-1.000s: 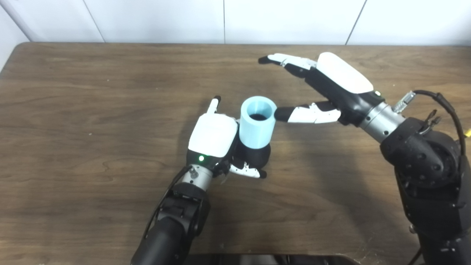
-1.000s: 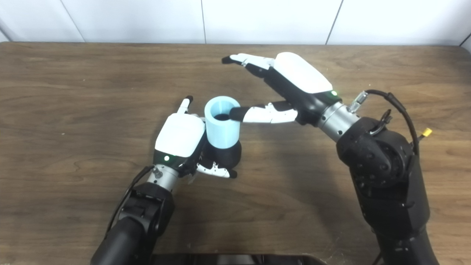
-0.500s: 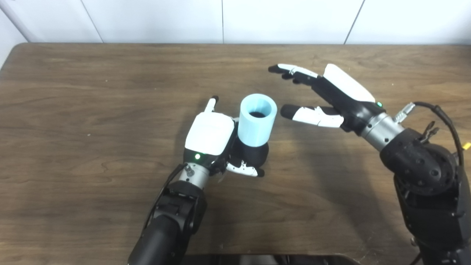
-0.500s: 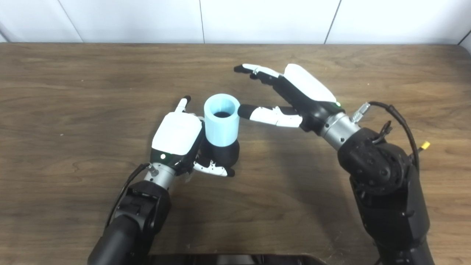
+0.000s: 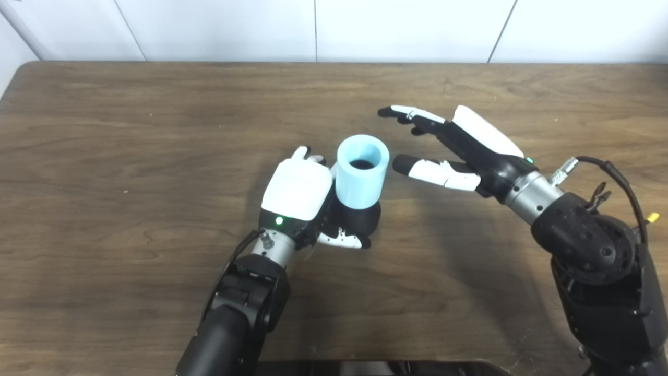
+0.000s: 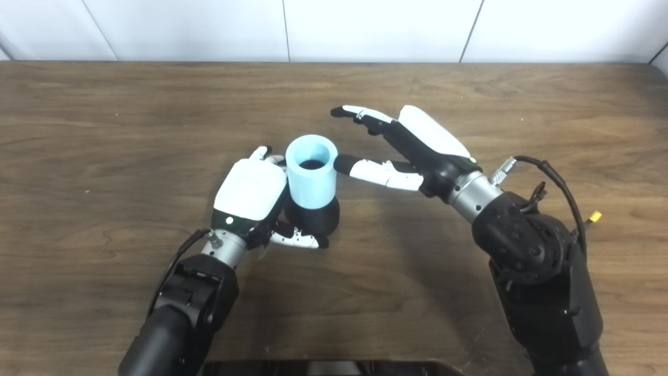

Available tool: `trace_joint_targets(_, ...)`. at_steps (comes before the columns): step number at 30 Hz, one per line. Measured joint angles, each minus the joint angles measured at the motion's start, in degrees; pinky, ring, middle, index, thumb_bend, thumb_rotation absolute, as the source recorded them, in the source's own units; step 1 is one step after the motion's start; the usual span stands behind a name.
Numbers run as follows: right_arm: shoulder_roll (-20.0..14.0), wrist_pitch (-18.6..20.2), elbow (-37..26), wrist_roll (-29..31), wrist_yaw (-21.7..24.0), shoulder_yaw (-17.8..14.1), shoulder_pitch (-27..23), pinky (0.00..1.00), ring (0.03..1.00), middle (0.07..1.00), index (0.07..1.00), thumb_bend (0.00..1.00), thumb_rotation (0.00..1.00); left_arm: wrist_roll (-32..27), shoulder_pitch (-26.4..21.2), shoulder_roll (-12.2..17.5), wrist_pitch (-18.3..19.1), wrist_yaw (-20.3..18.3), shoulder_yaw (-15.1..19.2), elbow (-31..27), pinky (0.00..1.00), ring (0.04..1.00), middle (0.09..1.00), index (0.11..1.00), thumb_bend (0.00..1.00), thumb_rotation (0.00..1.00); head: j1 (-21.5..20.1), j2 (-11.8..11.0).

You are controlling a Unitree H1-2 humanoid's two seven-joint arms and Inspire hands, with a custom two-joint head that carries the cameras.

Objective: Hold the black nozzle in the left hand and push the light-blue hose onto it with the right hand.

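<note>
A: Light-blue cylindrical plastic hose (image 5: 362,171) sits upright on the round black nozzle (image 5: 359,221), above the brown wooden tabletop (image 5: 104,156).

B: Left hand (image 5: 300,196) wrapped around nozzle as anchor. Right hand (image 5: 459,151) spread wide, empty, just beside hose, not touching.

Bright, even light falls from above — my arms cast soft, wide shadows on the table (image 5: 104,156). The white wall (image 5: 219,26) looks washed out. Everything is slightly soft, without crisp detail — no strong glare anywhere.
</note>
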Motion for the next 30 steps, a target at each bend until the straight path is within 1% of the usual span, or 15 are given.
trace_joint_targets(3, 0.0, 0.3, 0.0, 0.0, 0.0, 0.0, 0.0, 0.83, 0.895, 0.908, 0.88, 0.59, 1.0, 0.3, 0.0, -0.3, 0.0, -0.6, 0.6, -0.1, 1.0, 0.913, 0.956, 0.995, 1.0, 0.55, 0.0, 0.0)
trace_joint_targets(8, -0.2, 1.0, -0.1, 0.0, 0.0, 0.0, 0.0, 0.84, 0.887, 0.902, 0.876, 0.59, 1.0, -0.4, 0.0, -0.5, -0.1, -0.6, 1.8, -0.1, 1.0, 0.922, 0.972, 1.0, 1.0, 0.54, -0.2, 0.1)
trace_joint_targets(10, -0.3, 1.1, -0.1, -0.1, 0.0, 0.1, 0.0, 0.84, 0.884, 0.9, 0.874, 0.59, 1.0, -1.8, 0.1, -0.6, -0.2, -0.3, 2.8, -0.1, 1.0, 0.923, 0.974, 1.0, 1.0, 0.54, -0.2, 0.1)
trace_joint_targets(16, -0.4, 1.2, -0.1, 0.0, -0.3, 0.2, -0.1, 0.84, 0.879, 0.897, 0.875, 0.59, 1.0, -6.7, 0.2, -0.1, -0.4, -0.3, 6.0, -0.2, 1.0, 0.933, 0.97, 1.0, 1.0, 0.6, -0.2, 0.1)
trace_joint_targets(20, -0.7, 1.2, -0.1, -0.1, -0.6, 0.2, -0.1, 0.84, 0.873, 0.889, 0.871, 0.61, 1.0, -11.3, 0.2, 0.5, -0.3, -1.2, 8.7, -0.9, 1.0, 0.931, 0.964, 1.0, 1.0, 0.59, -0.1, 0.0)
trace_joint_targets(22, -0.8, 1.2, -0.1, -0.1, -0.7, 0.1, -0.1, 0.84, 0.871, 0.887, 0.87, 0.62, 1.0, -13.7, 0.2, 1.2, -0.2, -1.3, 10.3, -1.2, 1.0, 0.934, 0.97, 1.0, 1.0, 0.6, 0.0, 0.0)
trace_joint_targets(24, -0.8, 1.2, -0.1, -0.1, -0.8, 0.1, -0.1, 0.84, 0.87, 0.886, 0.87, 0.61, 1.0, -16.0, 0.2, 2.2, -0.4, 0.3, 11.6, -1.1, 0.98, 0.933, 0.972, 1.0, 1.0, 0.61, -0.1, 0.0)
trace_joint_targets(26, -0.8, 1.2, -0.1, -0.1, -0.9, 0.1, -0.2, 0.84, 0.872, 0.887, 0.87, 0.61, 1.0, -17.8, 0.2, 3.2, -0.7, 2.1, 12.3, -1.1, 1.0, 0.953, 0.99, 1.0, 1.0, 0.61, -0.2, 0.0)
trace_joint_targets(27, -0.8, 1.2, -0.1, -0.1, -0.9, 0.2, -0.2, 0.84, 0.872, 0.887, 0.87, 0.61, 1.0, -18.8, 0.2, 3.3, -0.8, 2.8, 12.5, -1.1, 1.0, 0.956, 0.993, 1.0, 1.0, 0.61, -0.3, 0.0)
trace_joint_targets(30, -0.8, 1.2, -0.1, -0.1, -0.9, 0.2, -0.2, 0.83, 0.87, 0.884, 0.865, 0.62, 1.0, -21.1, 0.2, 3.3, -1.6, 5.5, 12.7, -1.0, 0.96, 0.941, 0.98, 1.0, 1.0, 0.62, -0.4, 0.0)
